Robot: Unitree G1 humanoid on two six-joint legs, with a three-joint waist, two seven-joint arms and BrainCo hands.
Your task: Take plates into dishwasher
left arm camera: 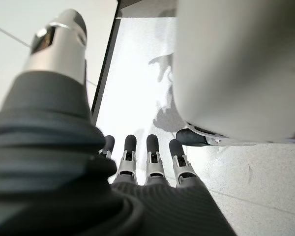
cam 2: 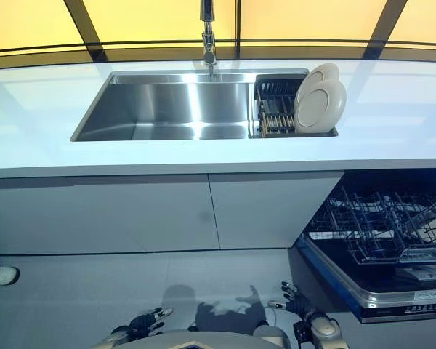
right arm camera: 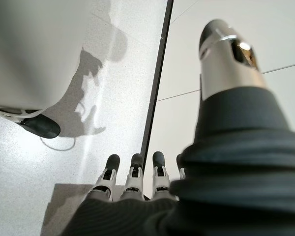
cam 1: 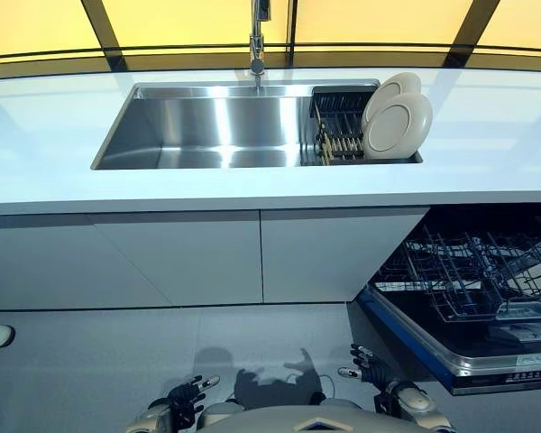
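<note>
Two pale plates (cam 1: 398, 122) stand on edge, one leaning behind the other, in a dark drying rack (cam 1: 339, 126) that fills the right end of the stainless sink (cam 1: 207, 126). Upright in the slots is how dishes drain, and it also leaves their rims free for a hand to pinch from above. The sink is set into the white countertop (cam 1: 63, 171) toward its back edge, with the tap (cam 1: 257, 41) rising behind the basin's rear rim. Below the counter's right end the dishwasher (cam 1: 487, 356) stands open, its door dropped level and its wire basket (cam 1: 473, 271) drawn out, apparently empty, so the plates have a short path down and to the right. The left hand (left arm camera: 147, 160) hangs low by the robot's side over the floor, fingers straight and relaxed, holding nothing; the right hand (right arm camera: 135, 177) hangs likewise, loose and empty, nearer the dishwasher door's corner. Both are well apart from the plates, so I judge the job has not begun and a reach up to the rack comes first.
</note>
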